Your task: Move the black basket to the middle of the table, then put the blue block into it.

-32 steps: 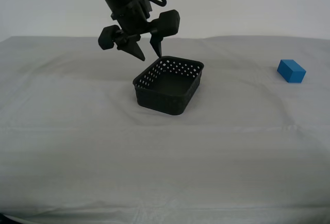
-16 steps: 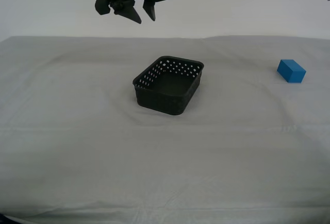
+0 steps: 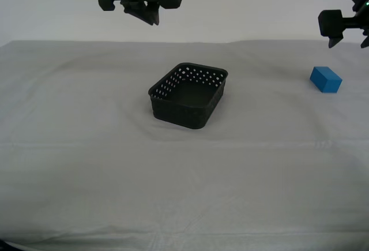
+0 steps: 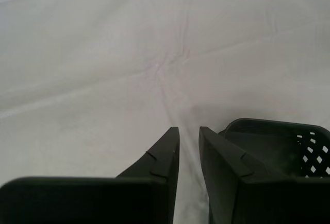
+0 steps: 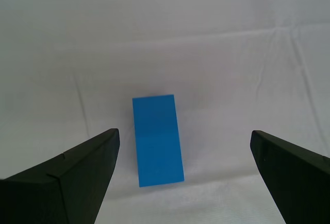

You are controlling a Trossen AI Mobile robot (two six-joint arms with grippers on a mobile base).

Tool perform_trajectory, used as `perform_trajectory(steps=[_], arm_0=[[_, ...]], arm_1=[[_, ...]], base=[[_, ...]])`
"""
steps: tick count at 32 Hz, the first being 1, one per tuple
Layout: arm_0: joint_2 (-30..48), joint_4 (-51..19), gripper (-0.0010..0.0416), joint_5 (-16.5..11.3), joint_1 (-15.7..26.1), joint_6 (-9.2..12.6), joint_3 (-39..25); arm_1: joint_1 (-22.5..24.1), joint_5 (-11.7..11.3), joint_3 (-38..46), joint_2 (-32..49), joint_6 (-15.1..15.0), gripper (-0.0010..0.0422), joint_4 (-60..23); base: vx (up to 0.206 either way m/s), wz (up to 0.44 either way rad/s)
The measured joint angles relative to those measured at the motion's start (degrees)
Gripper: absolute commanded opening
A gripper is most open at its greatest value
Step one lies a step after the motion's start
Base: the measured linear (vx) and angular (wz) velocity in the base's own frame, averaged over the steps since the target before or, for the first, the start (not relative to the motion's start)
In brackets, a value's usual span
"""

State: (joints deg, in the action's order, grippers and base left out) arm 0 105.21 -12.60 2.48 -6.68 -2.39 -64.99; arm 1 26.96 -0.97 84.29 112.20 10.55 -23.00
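The black basket (image 3: 180, 112) stands empty on the table (image 3: 81, 153) near its middle. It also shows in the second wrist view (image 4: 273, 144). My second gripper (image 3: 151, 19) hangs high above the table, back and toward the exterior view's left of the basket, with its fingers (image 4: 165, 152) nearly together and nothing between them. The blue block (image 3: 326, 79) lies on the cloth at the exterior view's far right. My first gripper (image 3: 349, 44) is wide open above it. In the first wrist view the block (image 5: 156, 139) lies between the spread fingers (image 5: 87, 167), untouched.
The grey-white cloth has shallow wrinkles and folds around the basket and along the front. A pale wall stands behind the table. Bare cloth lies between the basket and the block.
My second gripper has risen from the basket's rim and drawn its fingers together; the basket stays put. My first gripper has come into the exterior view at the right, above the block.
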Motion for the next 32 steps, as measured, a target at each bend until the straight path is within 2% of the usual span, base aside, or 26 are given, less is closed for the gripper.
perform_trajectory(steps=[4,9,18,21,22,23,24,26,27,28,30,32], arm_0=[[5.1,0.1,0.0357,0.0,0.0,-1.2,-2.0],[10.9,0.2,0.0357,0.0,0.1,-2.5,-3.6],[15.7,2.8,0.035,-1.5,0.1,-3.0,-4.0],[16.0,3.4,0.0315,-2.5,0.1,-3.0,-4.5],[16.0,3.2,0.0277,-2.6,0.1,-2.7,-4.4],[16.0,3.2,0.0263,-2.6,0.1,-2.7,-4.4],[16.1,3.1,0.0205,-2.7,0.1,-2.6,-4.4],[16.0,3.1,0.0152,-2.7,0.2,-2.5,-4.4],[16.0,3.1,0.0113,-2.7,0.2,-2.5,-4.4],[16.0,3.1,0.0054,-2.7,0.1,-2.5,-4.4],[16.0,3.1,-0.0004,-2.7,0.2,-2.5,-4.4],[16.0,3.1,0.0006,-2.8,0.2,-2.5,-4.4]], arm_1=[[-0.3,0.0,0.0,0.0,-0.6,-0.0003,0.0],[-0.6,0.0,0.0,0.0,-1.1,-0.0001,0.0],[-0.8,0.0,0.0,0.0,-1.1,0.0,0.0],[-0.8,0.0,0.0,0.0,-1.1,0.0,0.0],[-0.8,0.0,0.0,0.0,-1.1,0.0,0.0],[-0.8,0.0,0.1,0.0,-1.1,0.0,0.0],[-0.8,0.0,0.1,0.0,-1.1,0.0,0.1],[-0.8,0.0,0.1,0.0,-1.1,0.0,0.2],[-0.8,0.0,0.1,0.0,-1.1,0.0,0.2],[-0.9,0.0,0.1,0.0,-1.1,0.0,0.3],[-1.0,0.0,0.1,0.0,-1.4,0.0,0.3],[-1.2,0.0,0.1,0.0,-1.7,0.0,0.4]], base=[[0.0,0.0],[0.0,0.0],[0.0,0.0],[0.0,0.0],[0.0,0.0],[0.0,0.0],[0.0,0.0],[0.0,0.0],[0.0,0.0],[0.0,0.0],[0.0,0.0],[0.0,0.0]])
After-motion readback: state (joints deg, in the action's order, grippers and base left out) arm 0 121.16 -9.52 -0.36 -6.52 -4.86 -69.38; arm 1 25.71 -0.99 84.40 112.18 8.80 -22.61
